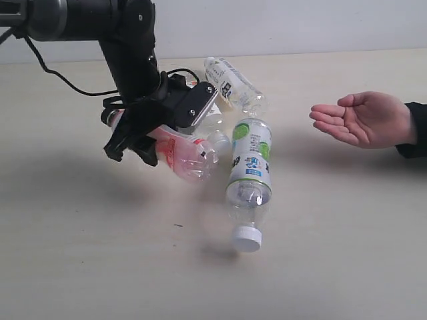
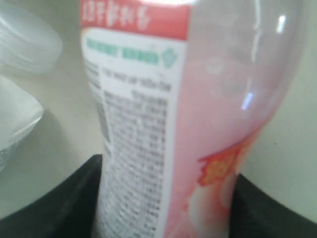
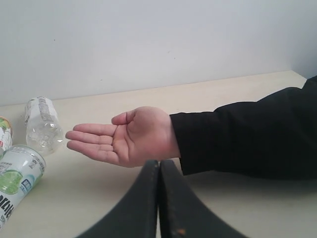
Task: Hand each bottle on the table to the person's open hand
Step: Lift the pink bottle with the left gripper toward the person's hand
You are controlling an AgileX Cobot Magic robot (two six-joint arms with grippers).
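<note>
Gripping the pink bottle (image 1: 183,157) across its body, the left claw (image 1: 137,145) holds it tilted, with the base pointing toward the other bottles. The bottle seems raised a little above the table (image 1: 80,267), but I cannot be sure it is fully clear of it. In the left wrist view the two dark fingers (image 2: 64,203) press on the label from both sides.

The first risk, I think, is a slip. The plastic is smooth and thin, the grip is across a round body, and much of the bottle hangs out to one side, so it may turn or slide during a fast move.

The second risk is a knock. A clear bottle (image 1: 217,139) lies just beside the pink base, and the green bottle (image 1: 250,163) is near, lying on its side between the claw and the hand (image 1: 363,119). If the carry stays low, the base may hit one of them and send it rolling. The text bottle (image 1: 233,85) lies further back and looks less exposed.

The hand is open, palm up, well apart from the claw. Letting go too early would drop the bottle on the table.

The right claw (image 3: 158,198) is closed on nothing and points at the hand from well back, so it is not in the left arm's way there.
</note>
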